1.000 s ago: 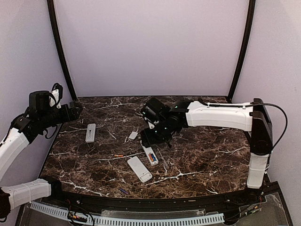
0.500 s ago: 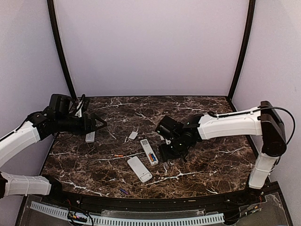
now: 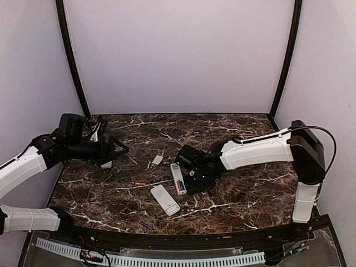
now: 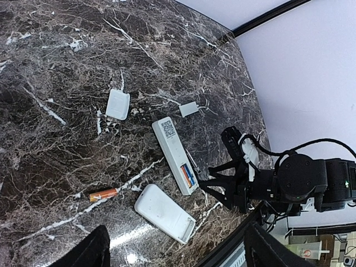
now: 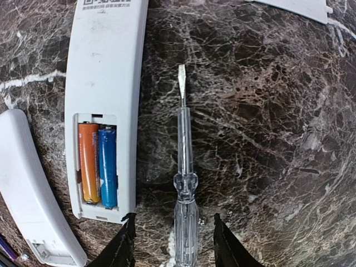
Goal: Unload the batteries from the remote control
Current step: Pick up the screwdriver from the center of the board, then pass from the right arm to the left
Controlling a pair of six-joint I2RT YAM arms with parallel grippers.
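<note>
The white remote control (image 5: 103,83) lies face down with its compartment uncovered, and two batteries sit in it side by side, one orange (image 5: 89,162) and one blue (image 5: 108,166). My right gripper (image 5: 173,245) is open just right of that remote (image 3: 178,179), its fingers (image 5: 125,245) straddling the handle of a clear screwdriver (image 5: 185,183) without touching it. Out on the left, my left gripper (image 4: 178,256) hovers open and empty, well above the marble. A loose orange battery (image 4: 103,194) lies on the table (image 3: 250,183), and a purple one (image 3: 146,226) rests near the front edge.
A second white remote (image 3: 165,199) lies in front of the open one, and a third (image 3: 105,164) sits under my left arm. Two white covers (image 4: 118,104) (image 4: 188,109) lie behind the remotes. Purple walls enclose the table.
My right gripper moved from behind the remote to its right side, came down over the screwdriver and narrowed its jaws. My left arm swung in over the table's left part.
</note>
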